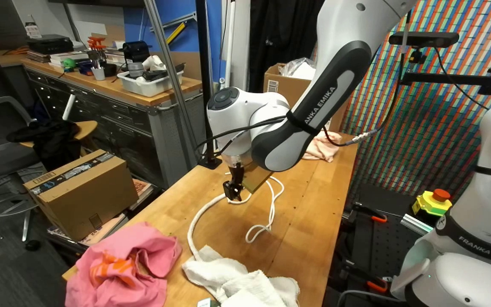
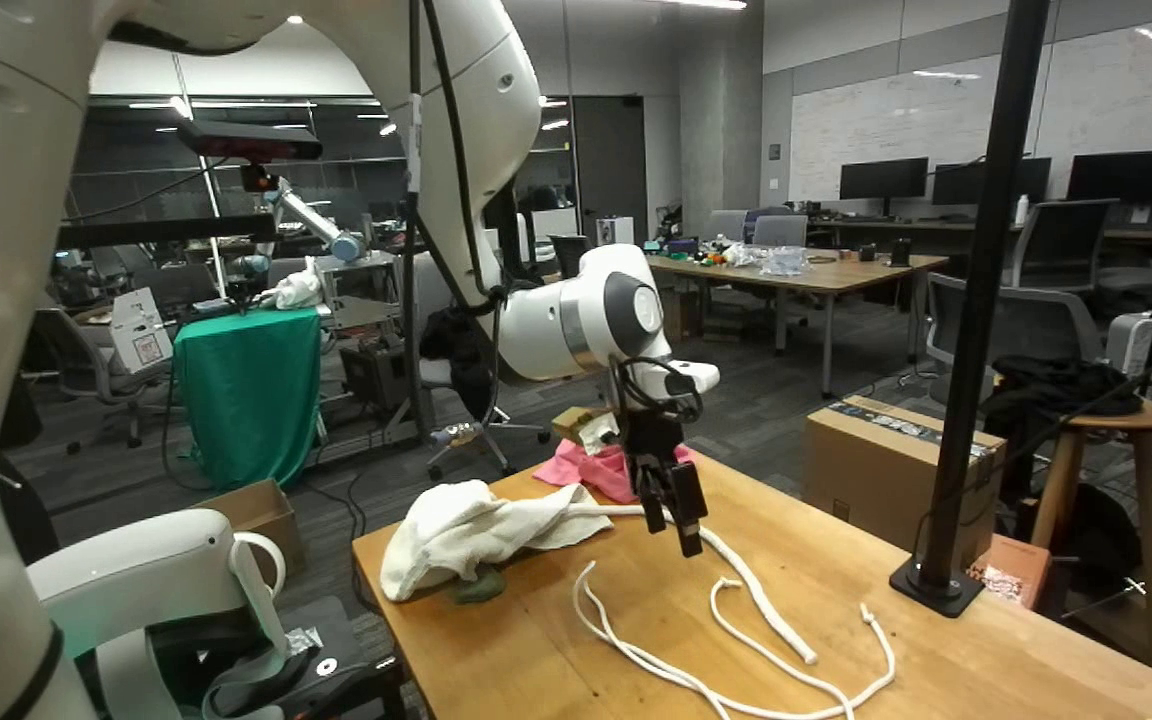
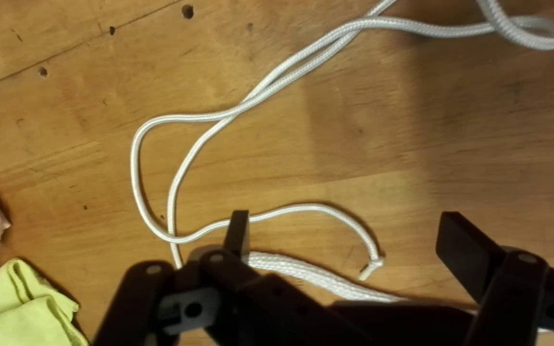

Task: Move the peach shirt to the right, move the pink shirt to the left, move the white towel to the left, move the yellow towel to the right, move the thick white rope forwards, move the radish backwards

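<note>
Gripper (image 3: pixel 346 235): hovering over the table (image 1: pixel 307 238), its two fingers (image 3: pixel 464 254) standing wide apart and holding nothing.
Arm (image 1: pixel 309 111): reaching down over the table and partly covering the peach shirt (image 1: pixel 323 149) in an exterior view.
Thick rope (image 3: pixel 306 271): lying under the gripper in the wrist view and, in both exterior views, running to the white towel (image 1: pixel 245 281); the pictures are not showing whether a finger is touching it.
Thin rope (image 3: pixel 243 106): looping beside the thick rope, its knotted end curling between the fingers as seen from the wrist.
White towel: lying bunched near the table's edge, meeting the thick rope.
Pink shirt (image 1: pixel 141 285): lying crumpled near the white towel, showing an orange patch.
Peach shirt: resting at the far end of the table in an exterior view, and peeking in at the wrist view's left edge.
Yellow towel (image 3: pixel 22 310): lying in folds by the peach shirt, touching or just beside it, which one cannot tell.
Cardboard box (image 1: pixel 83 196): sitting beside the table.
Black post (image 2: pixel 978 300): rising from the table's edge.
</note>
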Controlling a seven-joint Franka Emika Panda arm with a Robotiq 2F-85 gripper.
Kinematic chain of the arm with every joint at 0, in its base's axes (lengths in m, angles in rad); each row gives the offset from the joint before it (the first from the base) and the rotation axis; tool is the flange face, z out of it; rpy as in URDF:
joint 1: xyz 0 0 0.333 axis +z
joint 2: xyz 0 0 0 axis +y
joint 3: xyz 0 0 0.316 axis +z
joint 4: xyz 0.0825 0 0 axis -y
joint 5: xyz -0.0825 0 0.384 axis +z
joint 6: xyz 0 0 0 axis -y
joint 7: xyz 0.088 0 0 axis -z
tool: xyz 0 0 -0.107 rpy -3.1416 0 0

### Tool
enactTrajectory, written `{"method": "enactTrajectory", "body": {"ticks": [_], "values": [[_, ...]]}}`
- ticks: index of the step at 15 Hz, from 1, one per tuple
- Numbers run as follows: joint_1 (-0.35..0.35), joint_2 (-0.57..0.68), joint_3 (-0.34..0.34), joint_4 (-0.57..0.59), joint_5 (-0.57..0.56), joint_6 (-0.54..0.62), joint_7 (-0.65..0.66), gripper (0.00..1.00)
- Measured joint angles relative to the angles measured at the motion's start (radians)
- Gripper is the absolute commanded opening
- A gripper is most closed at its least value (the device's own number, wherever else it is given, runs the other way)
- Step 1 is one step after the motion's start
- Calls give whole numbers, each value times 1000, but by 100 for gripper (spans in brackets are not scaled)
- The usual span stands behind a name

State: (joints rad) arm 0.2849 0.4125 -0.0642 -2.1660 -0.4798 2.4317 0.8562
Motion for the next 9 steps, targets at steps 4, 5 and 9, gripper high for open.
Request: {"method": "enactTrajectory", "body": {"ticks": [4, 5, 9], "values": [[41, 0, 25, -1, -39, 10, -2, 100], [49, 1, 29, -1, -47, 14, -2, 100], [69, 5, 46, 5, -57, 50, -3, 100]]}}
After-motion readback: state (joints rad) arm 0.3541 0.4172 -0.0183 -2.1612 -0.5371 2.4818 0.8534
